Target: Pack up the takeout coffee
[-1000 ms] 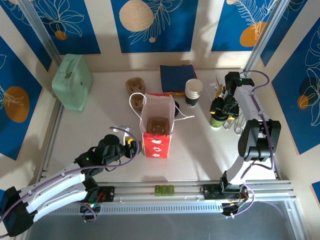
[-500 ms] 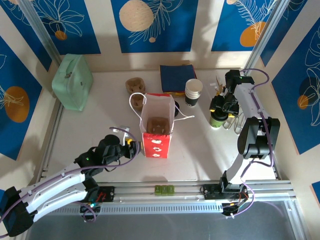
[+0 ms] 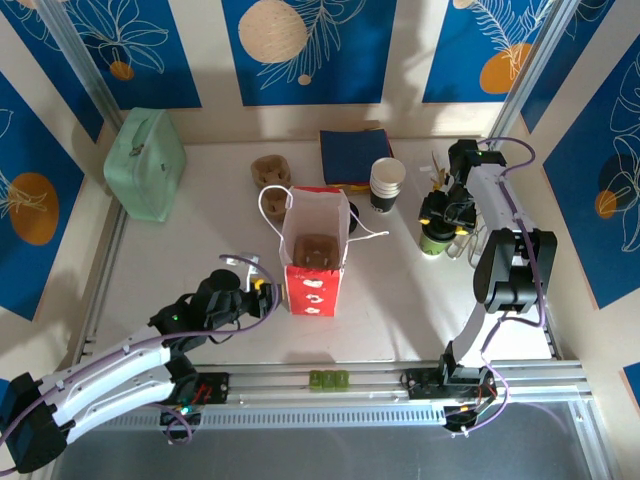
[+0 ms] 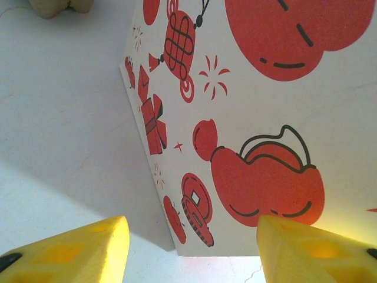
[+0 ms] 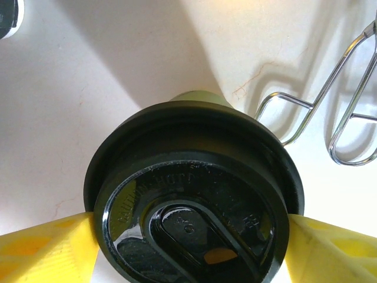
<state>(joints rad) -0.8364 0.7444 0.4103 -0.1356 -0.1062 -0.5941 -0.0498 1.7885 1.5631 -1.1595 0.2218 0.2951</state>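
Note:
The takeout coffee (image 3: 433, 243), a small cup under a black round lid (image 5: 194, 206), stands on the table at the right. My right gripper (image 3: 437, 222) comes down over it, and in the right wrist view its yellow fingers (image 5: 47, 247) press against both sides of the lid. A red-and-white paper bag (image 3: 315, 255) stands open at mid-table with a brown thing inside. My left gripper (image 3: 263, 287) is open at the bag's lower left corner. In the left wrist view the bag's printed wall (image 4: 265, 88) rises between the spread yellow fingers (image 4: 76, 247), apart from them.
A stack of like cups (image 3: 387, 185) and dark blue napkins (image 3: 355, 155) sit behind the bag. A brown cup carrier (image 3: 270, 172) lies behind the bag to the left. A mint green case (image 3: 146, 163) leans at the back left. A wire rack (image 5: 347, 106) lies right of the coffee.
The right arm's elbow has shifted a little to the left while its gripper stays at the coffee. The left arm and the bag have not moved.

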